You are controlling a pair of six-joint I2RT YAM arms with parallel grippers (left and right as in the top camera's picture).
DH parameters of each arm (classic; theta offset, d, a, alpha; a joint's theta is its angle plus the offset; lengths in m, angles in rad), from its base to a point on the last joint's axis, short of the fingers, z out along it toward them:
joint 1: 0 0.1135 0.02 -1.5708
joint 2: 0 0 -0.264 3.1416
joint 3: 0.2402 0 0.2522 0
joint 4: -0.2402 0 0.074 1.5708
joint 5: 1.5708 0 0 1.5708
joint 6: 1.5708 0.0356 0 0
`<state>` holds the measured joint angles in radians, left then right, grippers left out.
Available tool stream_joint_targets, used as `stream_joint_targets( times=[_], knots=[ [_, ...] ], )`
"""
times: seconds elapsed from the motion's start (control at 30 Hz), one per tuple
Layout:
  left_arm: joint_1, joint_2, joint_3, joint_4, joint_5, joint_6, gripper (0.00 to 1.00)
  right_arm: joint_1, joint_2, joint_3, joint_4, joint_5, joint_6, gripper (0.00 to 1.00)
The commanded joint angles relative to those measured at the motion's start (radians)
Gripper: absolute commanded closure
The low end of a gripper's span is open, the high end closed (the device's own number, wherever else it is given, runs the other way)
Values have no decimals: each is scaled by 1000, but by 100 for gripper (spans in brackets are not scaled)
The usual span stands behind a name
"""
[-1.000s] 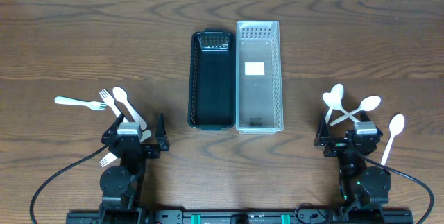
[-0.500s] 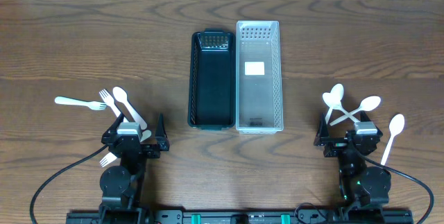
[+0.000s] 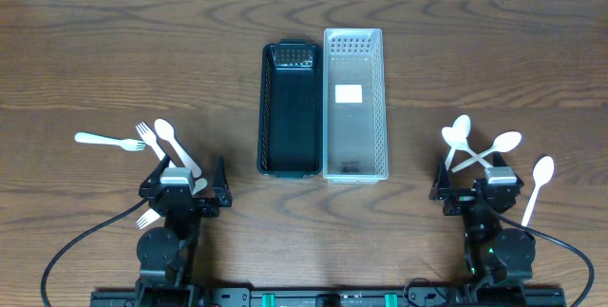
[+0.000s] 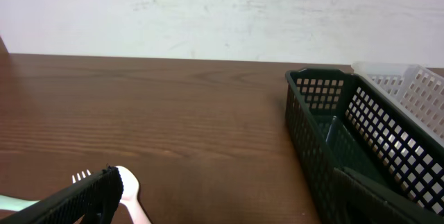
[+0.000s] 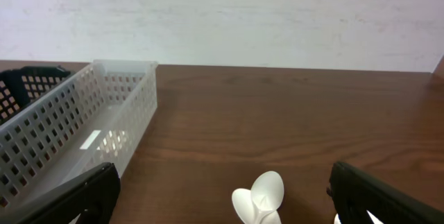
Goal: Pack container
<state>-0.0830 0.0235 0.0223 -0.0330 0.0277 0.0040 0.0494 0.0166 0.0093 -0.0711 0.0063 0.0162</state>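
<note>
- Baskets stand side by side, touching, in the middle of the wooden table (image 3: 95, 50): a black basket (image 3: 289, 107) on the left and a clear basket (image 3: 354, 103) on the right. Both are long and have lattice walls.
- A white label (image 3: 348, 94) lies flat on the floor of the clear basket. It is too small to read any writing on it.
- The left gripper (image 3: 186, 185) sits near the front edge of the table. Its jaws are spread wide and hold nothing.
- Beside it on the table lie a white fork (image 3: 112, 140) and a white spoon (image 3: 175, 145). The handle of the fork goes under the gripper. A second fork (image 3: 147, 218) shows only partly beside the arm.
- The right gripper (image 3: 477, 185) is also spread wide and holds nothing.
- Three crossed spoons (image 3: 494, 147) lie just in front of it, and a fourth spoon (image 3: 538, 185) lies apart on its right.
</note>
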Motion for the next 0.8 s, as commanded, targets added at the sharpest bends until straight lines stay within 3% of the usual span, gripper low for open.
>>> stream_joint_targets(
  times=[0.0,0.17,0.3,0.5,0.63,0.77],
  knots=[
    [2,2,-17,-32,-8,-2,2,8,-4,-4,-3,-11,72,1],
    [2,3,5,-64,42,-153,2,8,13,-4,1,-65,330,1],
    [2,54,155,-219,104,-212,2,8,55,31,-12,-165,321,1],
    [2,360,559,-486,92,-103,2,3,285,269,-93,-144,240,1],
    [3,631,814,-655,92,-90,2,-13,565,535,-296,-145,207,1],
    [11,884,1040,-858,92,-90,2,-27,861,887,-651,-144,185,1]
  ],
)
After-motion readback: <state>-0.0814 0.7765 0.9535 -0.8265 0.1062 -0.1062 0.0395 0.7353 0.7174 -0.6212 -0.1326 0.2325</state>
